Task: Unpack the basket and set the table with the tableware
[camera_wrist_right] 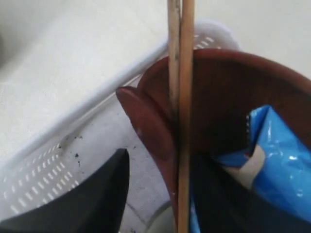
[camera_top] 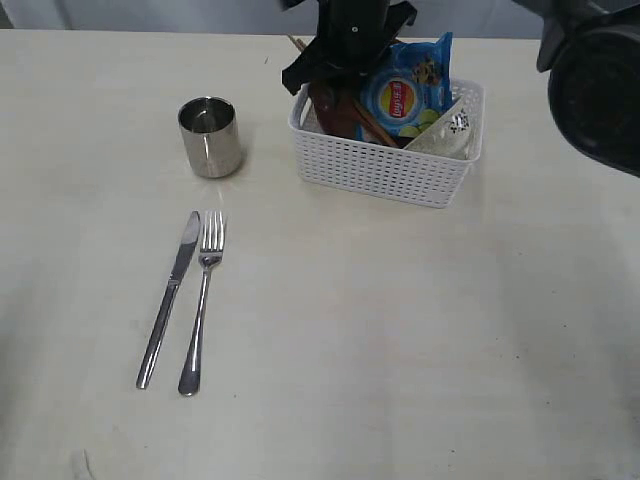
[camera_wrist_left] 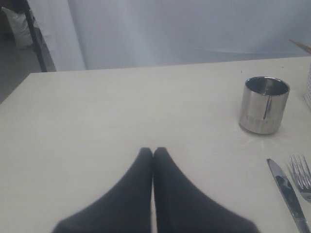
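The white basket (camera_top: 385, 172) stands at the back of the table (camera_top: 400, 340). In it lean a brown plate (camera_wrist_right: 243, 92), a reddish-brown spoon (camera_wrist_right: 146, 131), chopsticks (camera_wrist_right: 182, 73) and an off-white bowl (camera_top: 445, 132). My right gripper (camera_wrist_right: 167, 162) reaches down into the basket's left end, open. One finger stands on each side of the spoon and chopsticks, with a gap at the near finger (camera_wrist_right: 104, 194). A steel cup (camera_top: 210, 137), knife (camera_top: 170, 300) and fork (camera_top: 203, 300) lie on the table to the left. My left gripper (camera_wrist_left: 153, 151) hovers shut over bare table, left of the cup (camera_wrist_left: 264, 104).
A blue chip bag (camera_top: 410, 88) fills the middle of the basket against the plate. A dark arm body (camera_top: 600, 85) hangs at the upper right of the exterior view. The table's far edge (camera_wrist_left: 146, 67) runs behind the cup.
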You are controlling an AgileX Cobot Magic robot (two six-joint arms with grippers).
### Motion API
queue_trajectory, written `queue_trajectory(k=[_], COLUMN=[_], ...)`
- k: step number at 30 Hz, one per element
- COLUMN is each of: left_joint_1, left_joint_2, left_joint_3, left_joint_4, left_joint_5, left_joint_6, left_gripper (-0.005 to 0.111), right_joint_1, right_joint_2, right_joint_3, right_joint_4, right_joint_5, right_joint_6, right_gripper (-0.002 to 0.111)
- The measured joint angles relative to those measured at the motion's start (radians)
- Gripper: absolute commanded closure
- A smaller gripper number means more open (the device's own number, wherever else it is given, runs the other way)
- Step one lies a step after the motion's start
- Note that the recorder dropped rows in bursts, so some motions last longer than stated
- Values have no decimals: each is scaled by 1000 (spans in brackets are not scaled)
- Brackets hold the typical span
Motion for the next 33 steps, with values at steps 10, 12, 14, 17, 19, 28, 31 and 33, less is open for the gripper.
queue_trajectory(k=[10,12,14,17,19,28,31,33], left_joint_1=[0,0,0,0,0,0,0,0], left_joint_2=[0,0,0,0,0,0,0,0], left_joint_3=[0,0,0,0,0,0,0,0], left_joint_4=[0,0,0,0,0,0,0,0], left_joint_5=[0,0,0,0,0,0,0,0], left_joint_6=[0,0,0,0,0,0,0,0], left_gripper=[107,107,107,107,107,107,107,107], right_joint_1=[0,0,0,0,0,0,0,0], right_joint_2=[0,0,0,7,23,25,25,25], right_joint_3=[0,0,0,0,0,0,0,0], right_joint_4=[-2,-2,-2,-2,-2,-2,-5,-10], right_joint_5=[-43,-45,-51,-51,-51,-51,-51,-62], right_joint_6=[0,0,-2,-2,-2,-2,-10,-17], right_gripper=[67,67,67,67,67,92,109,109])
